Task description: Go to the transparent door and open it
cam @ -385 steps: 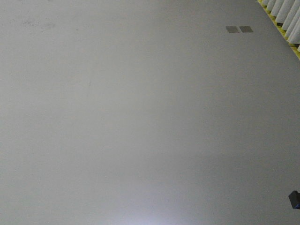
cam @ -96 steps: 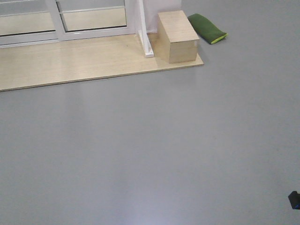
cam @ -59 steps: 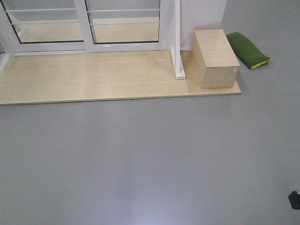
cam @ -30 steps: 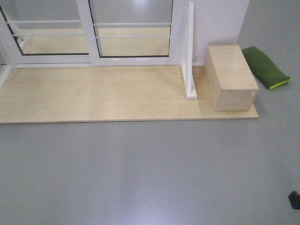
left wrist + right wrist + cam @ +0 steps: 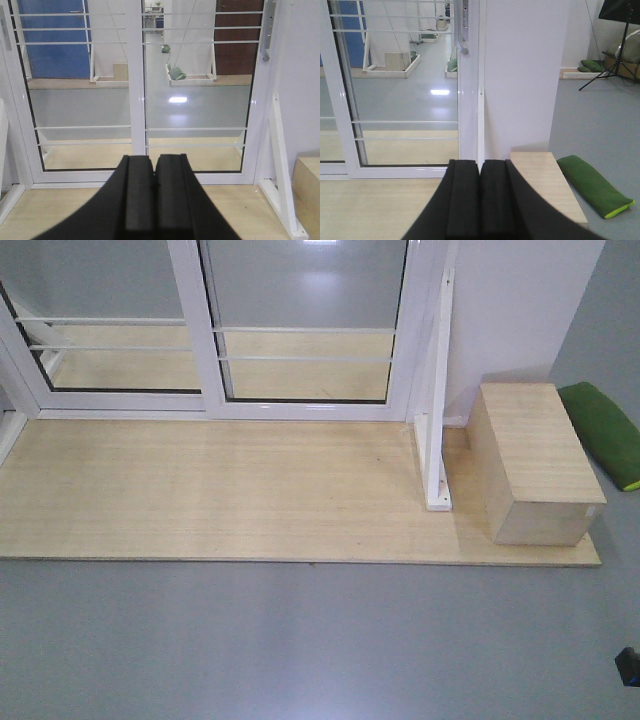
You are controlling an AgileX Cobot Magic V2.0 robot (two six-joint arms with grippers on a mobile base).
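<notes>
Left to right, front view: the neighbouring glass panel (image 5: 110,310), no pull visible on it, then the transparent door (image 5: 305,310), shut, with its right stile against the jamb. Both stand partway across the wooden platform (image 5: 200,490). A white bracing post (image 5: 437,440) stands just right of the door, a wooden box (image 5: 535,475) beside it, and a green cushion (image 5: 605,430) lies on the grey floor (image 5: 300,640) at far right. Left gripper (image 5: 153,165): pads pressed together, nothing between them, aimed at the centre stiles. Right gripper (image 5: 480,167): likewise clamped on nothing, aimed at the door's right stile; the curved grey handle (image 5: 461,30) sits high above it. Step in hand, by judgement: the approach, with the base short of the platform. To do it well: square the base to the door, stop before the platform edge and clear of post and box, raise the right arm to handle height, spread the jaws before reaching, then pull leftward along the track, not outward. Writing: no brand, label or text legible in any view.
</notes>
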